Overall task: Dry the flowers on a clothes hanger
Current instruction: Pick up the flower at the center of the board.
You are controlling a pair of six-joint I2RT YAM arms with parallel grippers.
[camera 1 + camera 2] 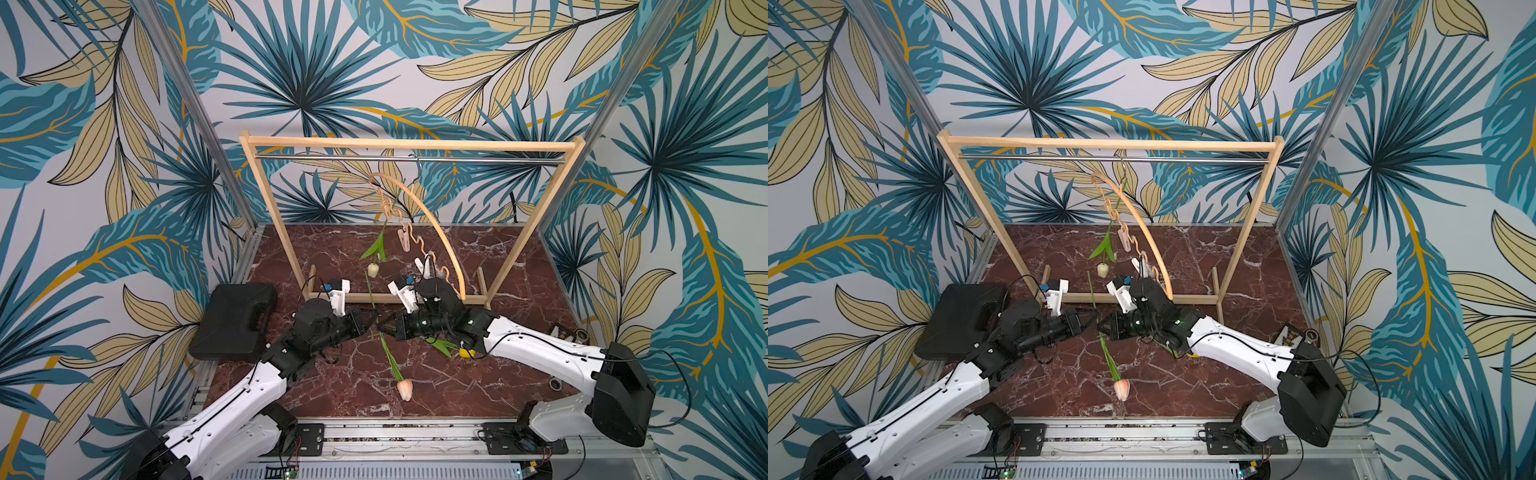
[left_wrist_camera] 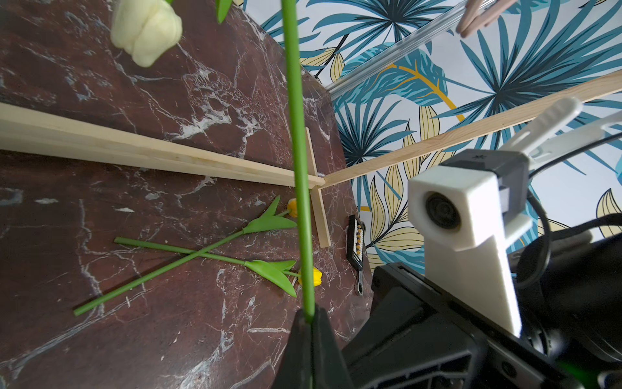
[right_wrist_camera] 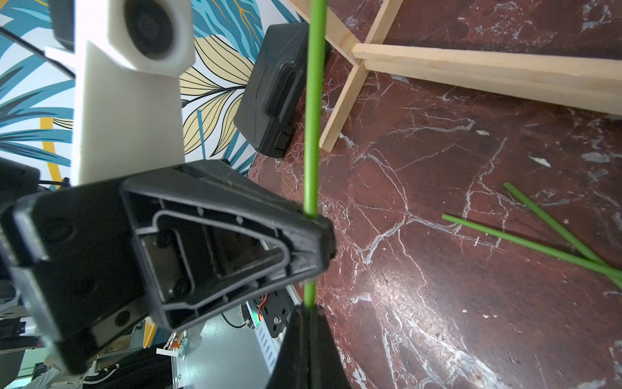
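Robot lab cell, staged, not a real home. Leaf wallpaper point(image 1: 299, 83) covers flat panels on three sides, held by bare aluminium posts point(image 1: 197, 112). A marble-look counter point(image 1: 353, 399) sits in a metal frame. Left arm point(image 1: 232, 399) and right arm point(image 1: 540, 349) are mounted on a slotted rail point(image 1: 395, 432) at the front. Loose wires and a circuit board point(image 1: 293, 471) sit by the rail. A black tool case point(image 1: 232, 320) and a bit set point(image 1: 561, 331) lie at the counter edges.

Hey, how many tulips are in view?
4. Cream tulip hangs from the hanger; pink tulip held by left gripper and right gripper; two yellow tulips lie on the table.
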